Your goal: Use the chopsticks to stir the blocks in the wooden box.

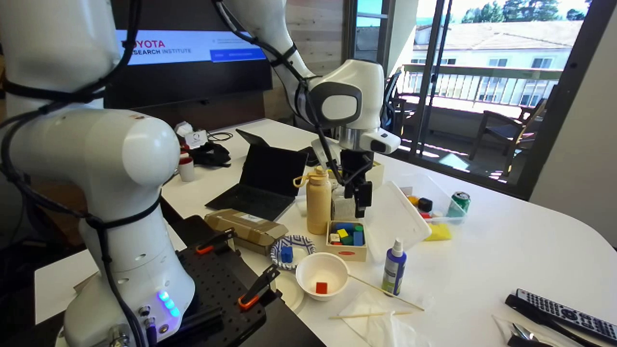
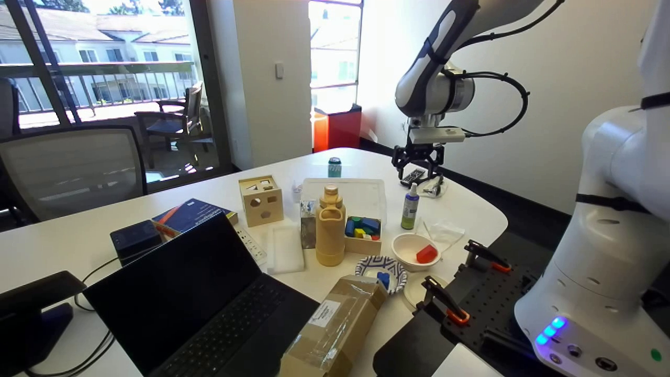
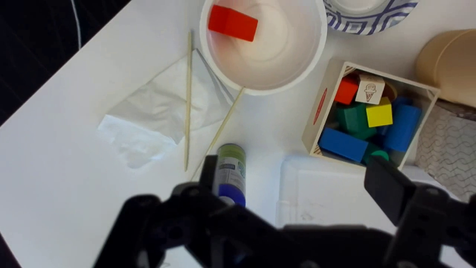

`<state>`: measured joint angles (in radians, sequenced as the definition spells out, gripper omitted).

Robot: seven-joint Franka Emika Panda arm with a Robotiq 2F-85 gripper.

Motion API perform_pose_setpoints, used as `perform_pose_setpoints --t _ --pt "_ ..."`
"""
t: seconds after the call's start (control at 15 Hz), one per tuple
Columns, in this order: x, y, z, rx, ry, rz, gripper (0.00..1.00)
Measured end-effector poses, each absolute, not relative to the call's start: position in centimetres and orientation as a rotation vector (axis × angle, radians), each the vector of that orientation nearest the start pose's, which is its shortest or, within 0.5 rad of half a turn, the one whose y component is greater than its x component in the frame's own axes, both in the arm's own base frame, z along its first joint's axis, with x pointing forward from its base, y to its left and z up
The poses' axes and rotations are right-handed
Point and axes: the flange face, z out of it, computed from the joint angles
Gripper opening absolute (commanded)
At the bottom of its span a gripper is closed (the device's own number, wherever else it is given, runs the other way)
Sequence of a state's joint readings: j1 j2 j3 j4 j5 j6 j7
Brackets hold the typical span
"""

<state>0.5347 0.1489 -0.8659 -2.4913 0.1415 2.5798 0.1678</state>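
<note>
The wooden box [image 3: 311,130] is low, light tan and open-topped, and it stands on the table in both exterior views [image 1: 344,254] [image 2: 361,246]. Several blocks [image 3: 379,113] in yellow, blue, green, red and plain wood fill it. The two chopsticks lie apart on the table: one [image 3: 188,100] crosses a clear plastic bag, the other [image 3: 224,123] has one end at the white bowl's rim and runs past the spray bottle. My gripper [image 3: 295,175] is open and empty, above the table; it also shows in both exterior views [image 1: 364,207] [image 2: 417,174]. One fingertip overlaps the box's corner in the wrist view.
The white bowl [image 3: 308,69] holds a red block [image 3: 234,24]. A spray bottle [image 1: 394,270] stands near the chopsticks. A tall yellow bottle [image 1: 318,202] stands beside the box. A clear plastic lid [image 3: 327,197], a patterned plate [image 1: 308,245] with a blue block and a cardboard carton [image 2: 335,324] are close by.
</note>
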Motion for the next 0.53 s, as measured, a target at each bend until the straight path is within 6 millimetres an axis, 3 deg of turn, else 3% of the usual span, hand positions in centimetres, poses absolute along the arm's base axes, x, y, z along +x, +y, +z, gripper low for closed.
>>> perform_pose_setpoints --t 0.27,0.53 --pt "44.8 -14.7 26.3 -3.076 0.793 0.06 1.0" --pt "45.0 -13.4 27.0 -3.067 0.738 0.094 1.0"
